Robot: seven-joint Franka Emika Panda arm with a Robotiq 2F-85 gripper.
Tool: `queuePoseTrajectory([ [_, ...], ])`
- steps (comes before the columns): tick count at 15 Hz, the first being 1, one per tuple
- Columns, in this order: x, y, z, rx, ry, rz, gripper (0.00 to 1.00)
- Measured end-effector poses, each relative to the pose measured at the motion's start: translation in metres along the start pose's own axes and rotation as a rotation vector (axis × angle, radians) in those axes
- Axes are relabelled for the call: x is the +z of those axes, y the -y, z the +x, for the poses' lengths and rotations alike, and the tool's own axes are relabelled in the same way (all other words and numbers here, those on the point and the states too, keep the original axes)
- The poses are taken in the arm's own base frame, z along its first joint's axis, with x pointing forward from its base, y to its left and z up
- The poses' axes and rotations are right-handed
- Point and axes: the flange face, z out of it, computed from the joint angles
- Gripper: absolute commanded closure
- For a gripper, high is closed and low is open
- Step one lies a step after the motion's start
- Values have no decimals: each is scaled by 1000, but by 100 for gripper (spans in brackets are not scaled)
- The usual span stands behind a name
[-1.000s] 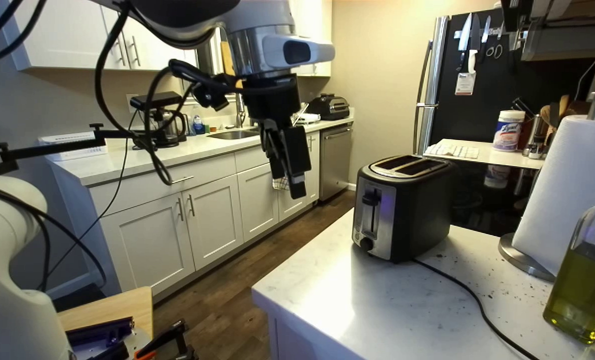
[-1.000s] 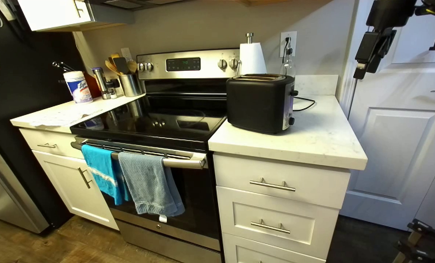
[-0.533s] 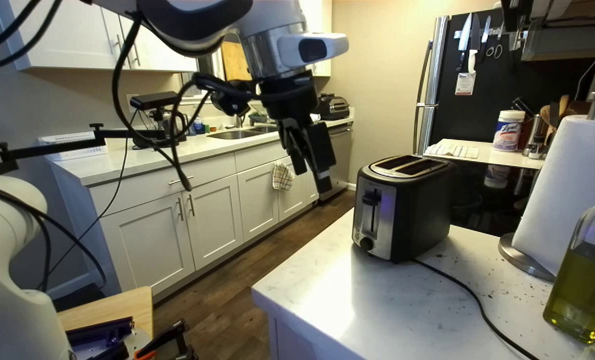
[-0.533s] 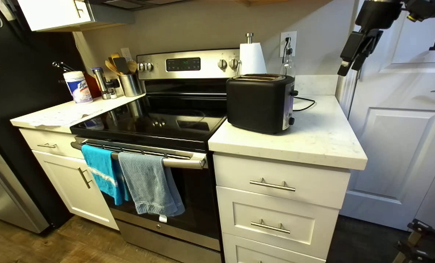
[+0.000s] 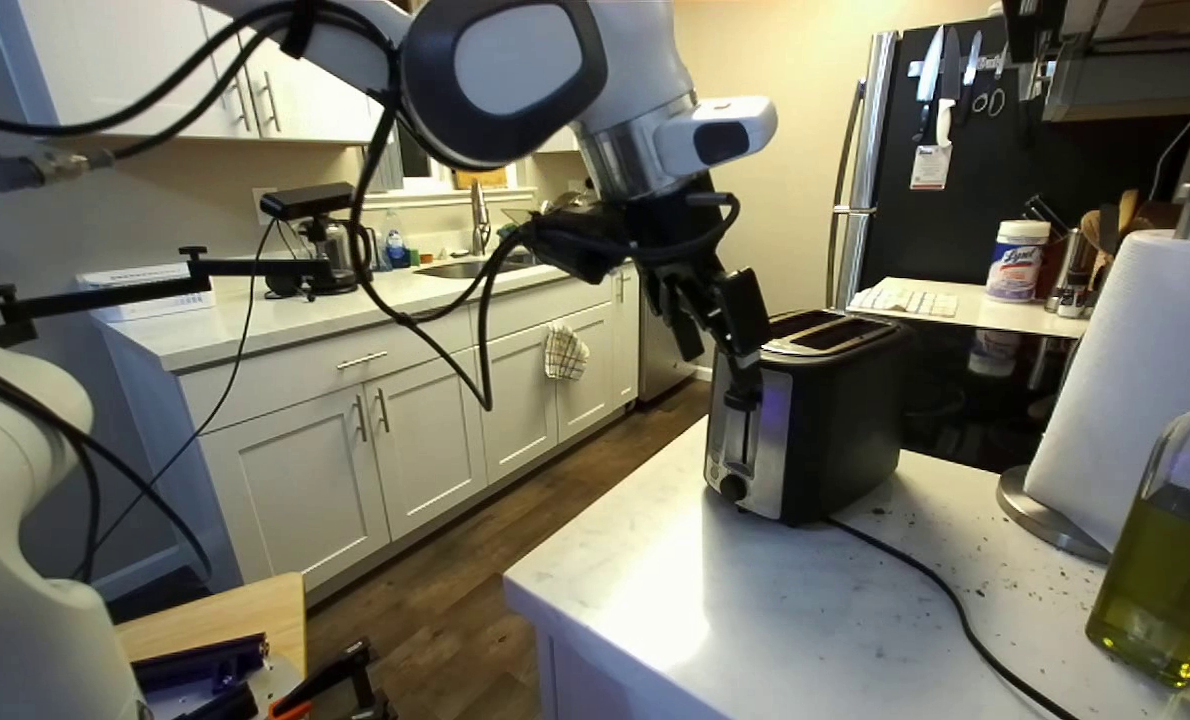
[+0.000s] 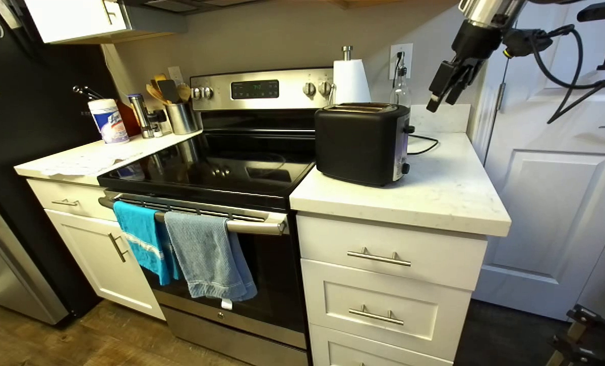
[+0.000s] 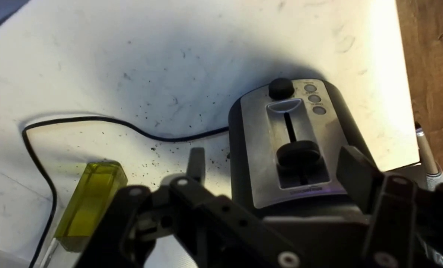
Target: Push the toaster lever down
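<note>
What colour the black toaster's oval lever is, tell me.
Black; the wrist view shows the oval lever best.

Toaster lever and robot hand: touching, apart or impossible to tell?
Apart: in an exterior view, pale backsplash shows between the hand and the toaster lever.

The bent arm (image 5: 515, 80) slants its end effector (image 7: 275, 165) (fingers (image 7: 357, 176) well apart) downward.

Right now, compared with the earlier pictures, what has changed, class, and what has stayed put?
The gripper has moved toward the toaster in both exterior views; in an exterior view it now overlaps the toaster's front, near the lever. Nothing was taken hold of or let go. The toaster, its raised lever, the cord, the bottle and the paper towel roll stayed as they were.
</note>
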Motion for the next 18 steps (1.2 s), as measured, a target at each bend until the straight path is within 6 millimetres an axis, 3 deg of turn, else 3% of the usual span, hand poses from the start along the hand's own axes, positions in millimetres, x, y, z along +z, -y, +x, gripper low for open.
queuePoseTrajectory([
  [5,19,6,30,-8,11,1,73],
  [9,25,15,37,-3,134,59,98],
  [18,9,17,47,-49,161,60,100],
])
